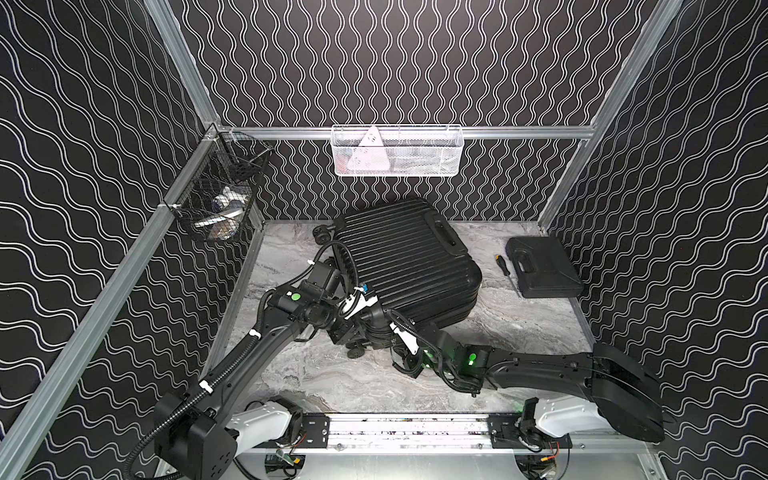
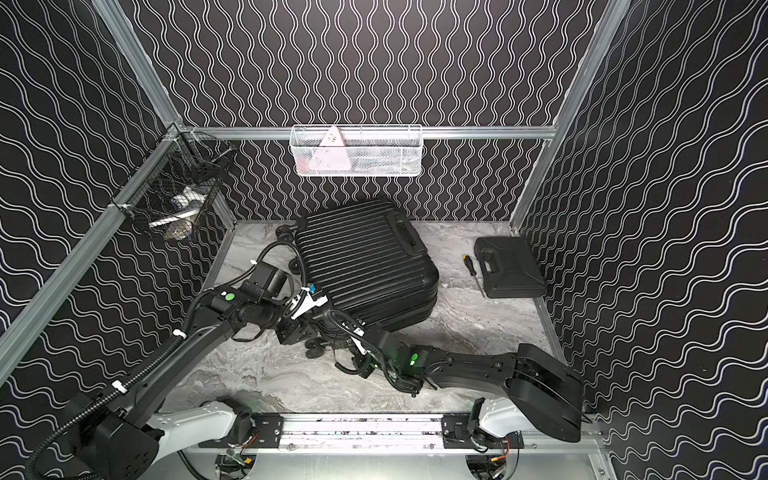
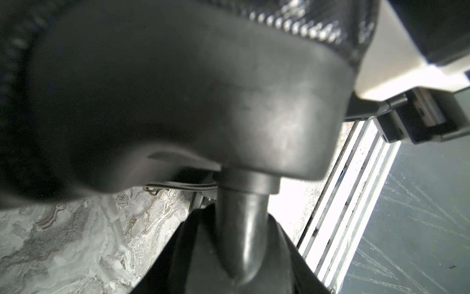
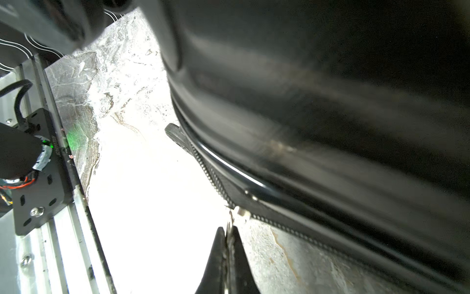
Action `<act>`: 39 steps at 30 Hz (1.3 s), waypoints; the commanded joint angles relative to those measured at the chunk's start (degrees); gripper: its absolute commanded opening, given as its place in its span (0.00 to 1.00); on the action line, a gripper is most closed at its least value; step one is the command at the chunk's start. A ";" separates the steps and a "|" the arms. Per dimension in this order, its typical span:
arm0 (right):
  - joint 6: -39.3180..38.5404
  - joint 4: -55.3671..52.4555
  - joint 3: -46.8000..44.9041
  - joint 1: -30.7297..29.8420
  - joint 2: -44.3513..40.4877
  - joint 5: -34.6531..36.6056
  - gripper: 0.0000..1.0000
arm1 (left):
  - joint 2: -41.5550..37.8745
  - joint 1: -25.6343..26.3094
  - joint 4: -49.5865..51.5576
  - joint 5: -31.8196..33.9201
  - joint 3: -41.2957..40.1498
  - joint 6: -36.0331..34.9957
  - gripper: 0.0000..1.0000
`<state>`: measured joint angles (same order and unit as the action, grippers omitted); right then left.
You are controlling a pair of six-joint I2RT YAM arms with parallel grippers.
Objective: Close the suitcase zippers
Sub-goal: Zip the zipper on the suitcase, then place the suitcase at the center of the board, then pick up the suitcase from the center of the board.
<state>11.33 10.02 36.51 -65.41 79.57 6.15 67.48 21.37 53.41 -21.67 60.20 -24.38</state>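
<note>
The black ribbed suitcase lies flat on the marble table with its shells together. At its near left corner my left gripper is shut on the round stem of a wheel housing, which fills the left wrist view. Just to its right, my right gripper is at the suitcase's near rim. Its jaws are shut on a thin metal zipper pull that leads up to the slider. The zippers' toothed track runs along the rim from there.
A smooth black tool case and a screwdriver lie at the right of the table. A white wire basket hangs on the back wall and a black one on the left wall. The arms' base rail runs along the front edge.
</note>
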 commanded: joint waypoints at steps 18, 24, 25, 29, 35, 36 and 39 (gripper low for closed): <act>0.71 -1.24 -1.39 -1.65 -0.60 -3.27 0.00 | -6.76 -0.01 -11.85 -9.33 -3.36 -0.58 0.71; 1.57 -1.56 -3.60 -1.36 -3.58 -0.94 0.00 | -7.13 -2.71 -16.43 -4.87 -1.15 2.71 0.77; 1.72 -1.75 -3.93 -1.26 -4.04 -0.59 0.00 | -5.88 -4.11 -16.43 -4.42 0.16 3.77 0.77; 2.01 -2.55 -4.77 -0.38 -4.95 0.76 0.00 | 1.42 -8.41 -13.22 3.63 8.15 7.76 0.80; 2.29 -3.10 -6.17 1.02 -6.56 1.40 0.00 | 12.09 -18.72 -10.45 7.48 18.16 8.05 0.82; 2.40 -3.10 -6.48 1.23 -6.92 1.44 0.00 | 13.61 -20.45 -11.10 7.46 19.02 7.06 0.84; 2.39 -2.82 -7.15 1.94 -7.41 0.98 0.00 | 19.46 -23.44 -9.88 7.34 22.76 0.68 0.88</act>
<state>12.64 10.20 29.85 -63.94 72.38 6.81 83.79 -0.30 41.65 -14.52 80.75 -18.39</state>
